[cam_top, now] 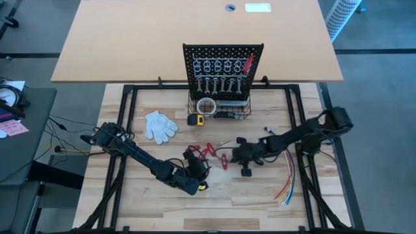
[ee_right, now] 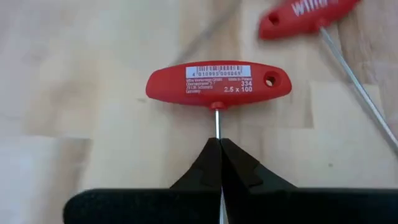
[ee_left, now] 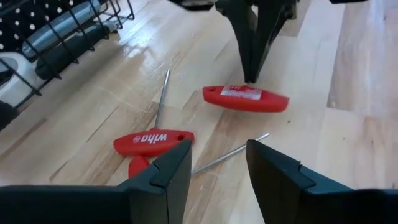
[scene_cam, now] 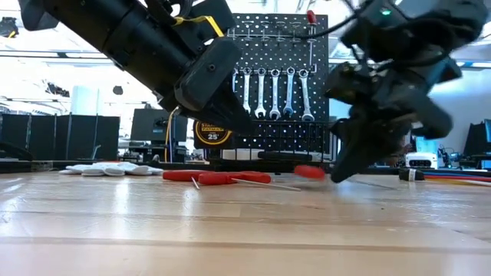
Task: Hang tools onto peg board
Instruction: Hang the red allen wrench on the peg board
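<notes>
Four red T-handle keys with thin steel shafts lie mid-table. My right gripper (ee_right: 220,142) (cam_top: 229,158) is shut on the shaft of one of them, whose red handle (ee_right: 217,84) (ee_left: 245,98) lies just beyond the fingertips. My left gripper (ee_left: 217,163) (cam_top: 195,164) hovers open above the other three keys (ee_left: 152,140), touching nothing. The black peg board (cam_top: 223,55) stands at the far side with several silver wrenches (cam_top: 218,84) and one red tool (cam_top: 247,63) hanging on its hooks. My right gripper pinches the key's thin steel shaft (ee_right: 217,126) between its two fingertips, a short way from the red handle. The fingers slant down from the table's right side. The handle sits level at table height; I cannot tell whether it rests on the wood.
A wire basket (cam_top: 221,109) at the board's foot holds a tape roll (cam_top: 206,105). In front of the basket lies a yellow tape measure (cam_top: 195,119). A white glove (cam_top: 159,125) is at the left, and coloured wires (cam_top: 286,188) lie at the near right.
</notes>
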Motion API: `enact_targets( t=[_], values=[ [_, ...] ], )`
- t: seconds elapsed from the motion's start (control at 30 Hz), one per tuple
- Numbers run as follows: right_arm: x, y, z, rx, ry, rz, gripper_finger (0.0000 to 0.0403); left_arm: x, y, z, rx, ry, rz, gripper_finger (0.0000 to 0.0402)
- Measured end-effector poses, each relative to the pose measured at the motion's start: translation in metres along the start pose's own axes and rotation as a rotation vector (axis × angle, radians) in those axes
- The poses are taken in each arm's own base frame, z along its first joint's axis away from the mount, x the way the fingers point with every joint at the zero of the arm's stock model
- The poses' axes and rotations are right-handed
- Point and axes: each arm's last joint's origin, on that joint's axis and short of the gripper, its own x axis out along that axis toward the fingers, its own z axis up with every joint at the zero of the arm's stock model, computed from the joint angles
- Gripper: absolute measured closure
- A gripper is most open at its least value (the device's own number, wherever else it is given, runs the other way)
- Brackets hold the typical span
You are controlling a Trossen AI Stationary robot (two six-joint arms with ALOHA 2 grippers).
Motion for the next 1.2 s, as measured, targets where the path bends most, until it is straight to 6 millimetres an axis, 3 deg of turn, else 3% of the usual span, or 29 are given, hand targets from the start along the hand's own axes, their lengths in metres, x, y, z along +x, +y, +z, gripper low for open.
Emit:
enact_targets(
  t=[0.17,0.4,0.6,0.87,1.2],
  values=[
    [-0.008,-0.004,-0.012,0.01,-0.12,0.127,0.0401,0.0,-0.004,0.006,0.04,-0.035,-0.055,0.0251],
    [-0.014,0.003,-0.004,-0.074,-0.281,0.447,0.0401,-0.004,-0.014,0.018,0.213,-0.12,-0.255,0.0251],
    [-0.022,0.012,0.008,-0.123,-0.403,0.646,0.0401,-0.01,-0.02,0.038,0.356,-0.333,-0.32,0.0251],
    [-0.029,0.022,0.017,-0.156,-0.502,0.722,0.0401,-0.014,-0.022,0.05,0.444,-0.477,-0.373,0.0233],
    [-0.031,0.025,0.032,-0.173,-0.549,0.727,0.0401,0.001,-0.01,0.064,0.261,-0.488,-0.486,0.0228]
  ],
)
